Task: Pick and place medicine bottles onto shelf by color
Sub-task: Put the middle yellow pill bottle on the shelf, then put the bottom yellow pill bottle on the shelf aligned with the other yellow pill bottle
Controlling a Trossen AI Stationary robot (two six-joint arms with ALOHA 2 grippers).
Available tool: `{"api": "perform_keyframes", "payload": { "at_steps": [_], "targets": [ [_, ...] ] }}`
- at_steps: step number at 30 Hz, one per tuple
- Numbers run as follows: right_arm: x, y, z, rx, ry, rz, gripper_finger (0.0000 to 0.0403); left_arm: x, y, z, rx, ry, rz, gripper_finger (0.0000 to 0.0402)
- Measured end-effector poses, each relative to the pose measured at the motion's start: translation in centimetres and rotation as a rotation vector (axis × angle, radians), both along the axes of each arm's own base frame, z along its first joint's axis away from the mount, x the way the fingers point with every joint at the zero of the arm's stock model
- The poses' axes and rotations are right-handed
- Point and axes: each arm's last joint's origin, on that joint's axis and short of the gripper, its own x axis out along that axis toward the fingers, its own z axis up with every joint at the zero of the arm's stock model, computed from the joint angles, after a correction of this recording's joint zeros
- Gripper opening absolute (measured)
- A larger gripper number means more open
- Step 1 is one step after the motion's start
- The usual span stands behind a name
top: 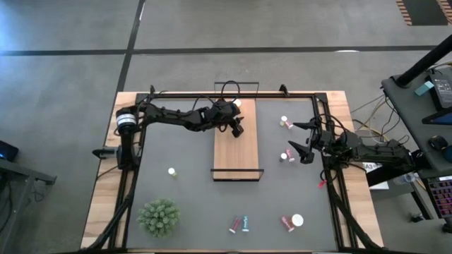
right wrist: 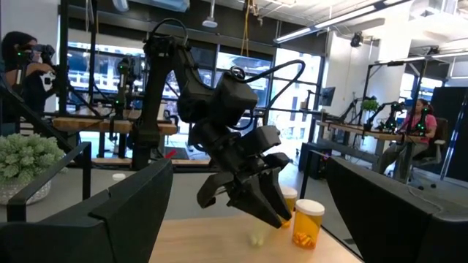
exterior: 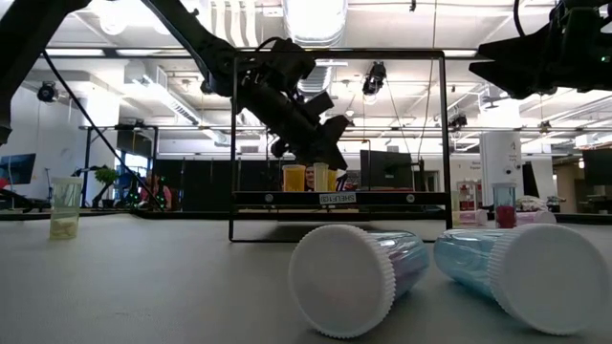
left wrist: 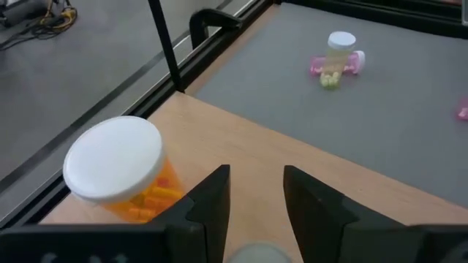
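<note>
1. Shelf [top: 237, 152]: long light-wood board with black wire frames at its short ends, lying at the middle of the grey tabletop [top: 191, 197], long axis running from the far edge toward the near edge.
2. Left gripper [top: 238, 130]: over the far end of the shelf. In the left wrist view its two dark fingers [left wrist: 212, 201] stand a narrow gap apart, with a pale rounded shape of some kind showing low between them; whether they pinch it cannot be told.
3. Orange medicine bottle [left wrist: 121, 172]: white cap, orange body, upright on the far end of the shelf, just beside the left gripper. The low view shows orange bottles [exterior: 295, 177] standing together there.
4. Right gripper [top: 302, 141]: over the tabletop to the right of the shelf, fingers spread wide, holding nothing.
5. Pink bottles [top: 287, 156]: white-capped, on the tabletop near the right gripper, one group beneath it and another [top: 285, 122] farther back.
6. White-capped bottle [top: 171, 171]: alone on the tabletop, left of the shelf.
7. Near-edge bottles: a pink-red one [top: 234, 226] and a teal one [top: 246, 224] lying side by side; farther right, a red one [top: 287, 224] beside a wide white cap [top: 297, 220].
8. Green spiky plant [top: 159, 216]: near-left corner of the tabletop.
</note>
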Motion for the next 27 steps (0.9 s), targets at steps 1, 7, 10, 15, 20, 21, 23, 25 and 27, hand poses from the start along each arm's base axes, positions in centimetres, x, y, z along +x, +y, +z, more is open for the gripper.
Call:
{"api": "perform_keyframes", "payload": {
  "at_steps": [1, 7, 10, 15, 20, 21, 23, 25, 27],
  "targets": [
    [0.0, 0.0, 0.0, 0.0, 0.0, 0.0, 0.035, 0.0, 0.0, 0.1, 0.001, -0.003, 0.0, 0.0112],
    [0.0, 0.0, 0.0, 0.0, 0.0, 0.0, 0.035, -0.7, -0.3, 2.1, 0.019, -0.029, -0.007, 0.0112],
    [0.0, 0.0, 0.0, 0.0, 0.0, 0.0, 0.035, -1.3, -0.5, 3.0, 0.009, -0.014, -0.008, 0.0112],
    [0.0, 0.0, 0.0, 0.0, 0.0, 0.0, 0.035, -3.0, -1.9, 4.8, -0.058, 0.04, 0.003, 0.0112],
    [0.0, 0.0, 0.0, 0.0, 0.001, 0.0, 0.035, -5.8, -3.9, 6.4, -0.162, 0.15, 0.098, 0.0112],
    [0.0, 0.0, 0.0, 0.0, 0.0, 0.0, 0.035, -6.6, -4.3, 6.7, -0.188, 0.168, 0.14, 0.0112],
    [0.0, 0.0, 0.0, 0.0, 0.0, 0.0, 0.035, -7.9, -5.3, 7.0, -0.247, 0.199, 0.238, 0.0112],
    [0.0, 0.0, 0.0, 0.0, 0.0, 0.0, 0.035, -9.1, -6.2, 7.1, -0.329, 0.222, 0.335, 0.0112],
    [0.0, 0.0, 0.0, 0.0, 0.0, 0.0, 0.035, -10.1, -7.0, 6.9, -0.415, 0.246, 0.431, 0.0112]
  ]
}}
